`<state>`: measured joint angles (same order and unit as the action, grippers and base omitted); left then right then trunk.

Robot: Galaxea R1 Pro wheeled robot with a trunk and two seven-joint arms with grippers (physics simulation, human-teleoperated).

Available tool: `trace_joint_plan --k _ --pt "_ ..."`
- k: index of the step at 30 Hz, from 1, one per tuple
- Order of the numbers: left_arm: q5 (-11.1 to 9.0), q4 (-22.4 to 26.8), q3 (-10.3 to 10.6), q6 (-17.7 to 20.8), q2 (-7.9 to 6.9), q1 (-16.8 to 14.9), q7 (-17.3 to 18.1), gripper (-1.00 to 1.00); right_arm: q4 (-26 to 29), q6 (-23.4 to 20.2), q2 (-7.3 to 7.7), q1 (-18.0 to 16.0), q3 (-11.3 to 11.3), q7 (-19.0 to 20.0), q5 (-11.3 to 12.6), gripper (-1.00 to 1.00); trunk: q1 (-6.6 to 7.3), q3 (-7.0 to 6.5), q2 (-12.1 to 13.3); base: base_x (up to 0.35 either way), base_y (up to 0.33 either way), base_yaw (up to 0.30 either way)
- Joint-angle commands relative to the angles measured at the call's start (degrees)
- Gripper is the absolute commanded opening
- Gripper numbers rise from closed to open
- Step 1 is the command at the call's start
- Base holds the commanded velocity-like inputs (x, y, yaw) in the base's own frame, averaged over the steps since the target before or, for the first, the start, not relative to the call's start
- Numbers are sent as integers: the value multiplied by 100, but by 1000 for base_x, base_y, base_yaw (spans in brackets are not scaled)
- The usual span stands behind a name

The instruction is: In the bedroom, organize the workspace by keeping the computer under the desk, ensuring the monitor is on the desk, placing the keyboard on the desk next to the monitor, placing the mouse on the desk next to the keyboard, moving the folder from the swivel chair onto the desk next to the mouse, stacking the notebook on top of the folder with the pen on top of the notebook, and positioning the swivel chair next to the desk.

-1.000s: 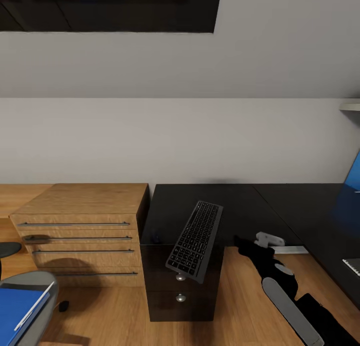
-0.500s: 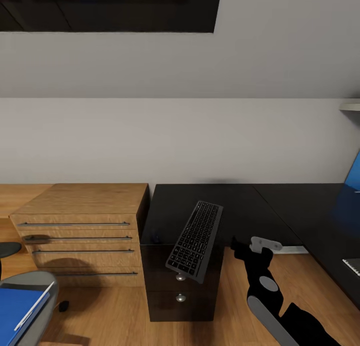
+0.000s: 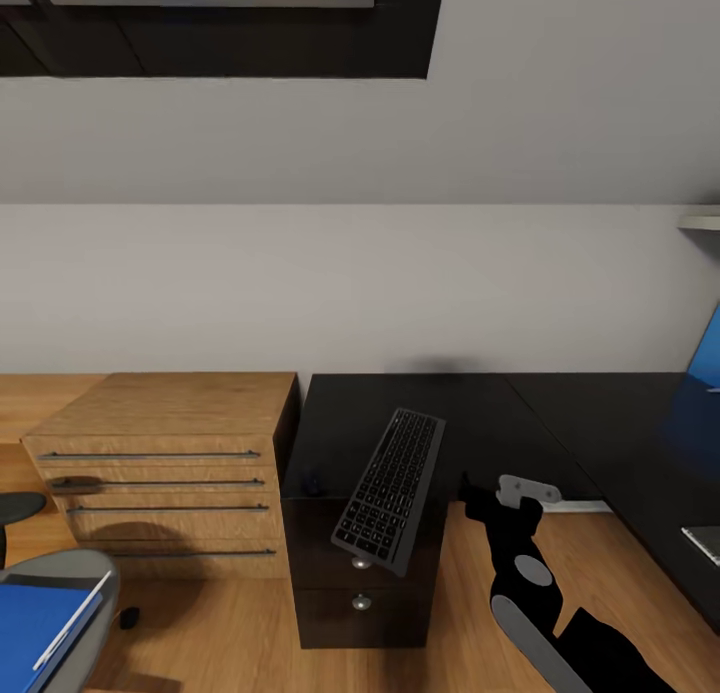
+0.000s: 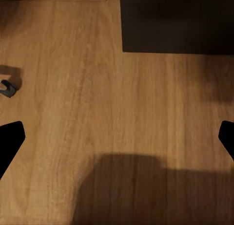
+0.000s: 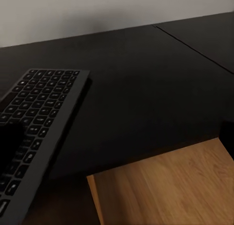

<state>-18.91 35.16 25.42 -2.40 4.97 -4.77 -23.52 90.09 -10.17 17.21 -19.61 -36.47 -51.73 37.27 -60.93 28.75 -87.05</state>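
Head view: a glossy black L-shaped worktop (image 3: pixel 500 413) is seen against a plain pale wall, with a black drawer unit (image 3: pixel 355 583) carrying two round silver knobs beneath its near-left end. A slim dark grey keyboard (image 3: pixel 390 489) with pale key legends is laid diagonally on that end of the worktop, its near end projecting past the front edge above the drawer unit. Beside the worktop, on the left, a light wooden chest (image 3: pixel 165 473) with visible grain and long bar handles is placed on a wooden plank floor (image 3: pixel 250 633). At the lower left corner, a flat bright blue folder (image 3: pixel 35 623) is carried on the rounded grey seat of the swivel chair (image 3: pixel 85 583), and a thin pale pen (image 3: pixel 72 618) is laid along the folder's right edge. The right end effector (image 3: pixel 478 493), on a black and grey arm, is held just beside the keyboard's near end, at the front edge of the worktop; whether it is spread or closed cannot be told from there.

In the right wrist view, the keyboard (image 5: pixel 36 122) and the smooth dark worktop (image 5: pixel 146 88) are seen close up, with nothing gripped.

In the left wrist view, the left end effector (image 4: pixel 117 137) is seen spread wide and released, its dark fingertips (image 4: pixel 9 140) at opposite edges above bare floor (image 4: pixel 97 113).
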Motion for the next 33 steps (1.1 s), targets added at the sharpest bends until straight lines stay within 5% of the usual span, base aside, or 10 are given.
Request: trace_joint_plan --k 1,23,33 --pt "-60 0 40 -30 -5 -6 -44 100 9 -46 -3 -8 -12 -39 12 100 23 -12 38 0 0 0" --pt "-69 -1 51 -287 -5 -6 -39 100 9 -39 -130 -9 -1 -45 17 100 506 -407 920 0 0 0" --pt "-69 -7 51 -287 -5 -6 -38 100 -3 12 -130 -8 1 -39 25 100 726 -631 1321 0 0 -221"
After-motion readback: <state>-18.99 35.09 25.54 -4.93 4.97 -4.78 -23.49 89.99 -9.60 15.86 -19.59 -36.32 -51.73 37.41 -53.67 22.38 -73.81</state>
